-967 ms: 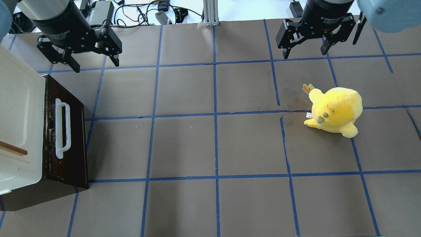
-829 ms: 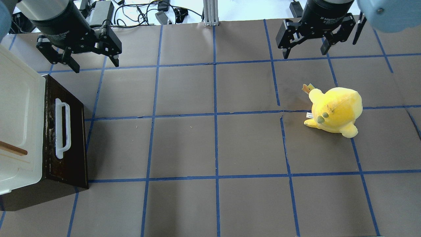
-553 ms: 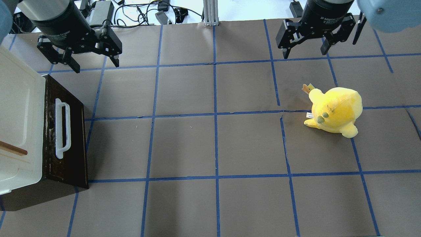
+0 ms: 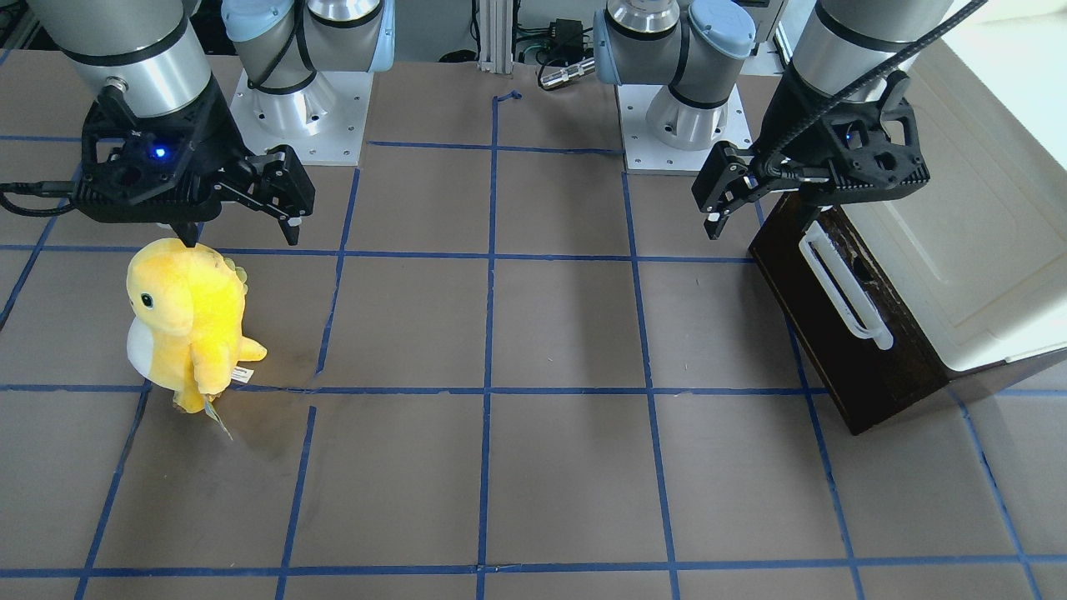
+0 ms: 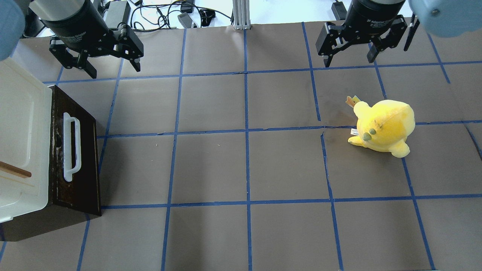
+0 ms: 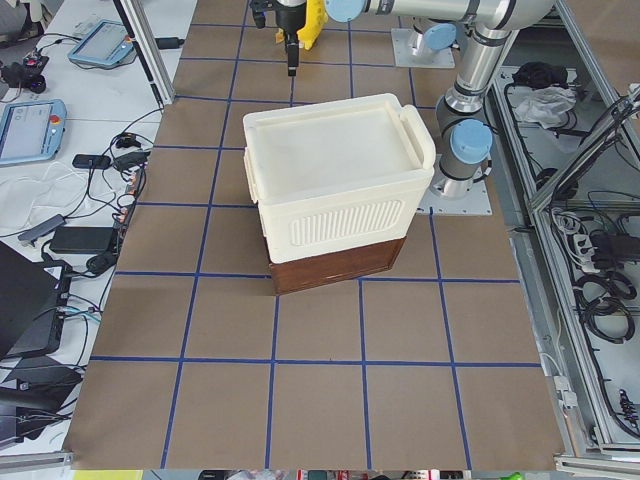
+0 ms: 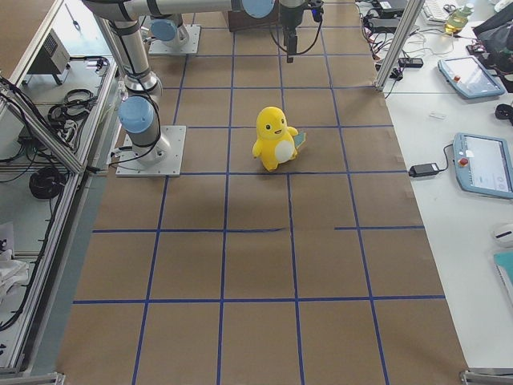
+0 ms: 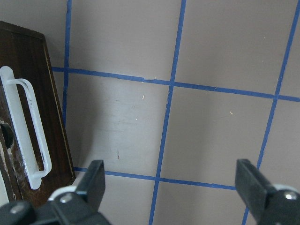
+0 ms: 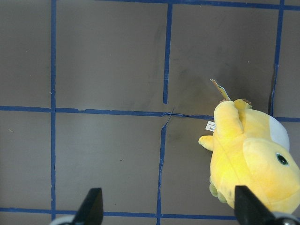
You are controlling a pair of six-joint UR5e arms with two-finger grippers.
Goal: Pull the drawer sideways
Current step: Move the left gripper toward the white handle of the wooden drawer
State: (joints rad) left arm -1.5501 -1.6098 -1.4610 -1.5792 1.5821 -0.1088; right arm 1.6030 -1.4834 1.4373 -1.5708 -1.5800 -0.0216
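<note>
The drawer (image 5: 83, 177) has a dark brown front and a long white bar handle (image 5: 71, 147). It sits under a cream cabinet at the table's left edge, and none of its inside shows. It also shows in the front view (image 4: 834, 358) and the left wrist view (image 8: 26, 70). My left gripper (image 5: 113, 71) is open and empty, hovering beyond the drawer's far end, apart from the handle (image 8: 26, 150). My right gripper (image 5: 348, 62) is open and empty at the far right.
The cream cabinet (image 5: 19, 124) carries a small brown wooden handle (image 5: 15, 171). A yellow plush toy (image 5: 384, 128) stands on the right half of the table, below the right gripper (image 4: 242, 237). Blue tape lines grid the brown table.
My left gripper has shifted a little to the right and farther from the camera, still open. The right gripper, drawer and plush toy have not moved.
</note>
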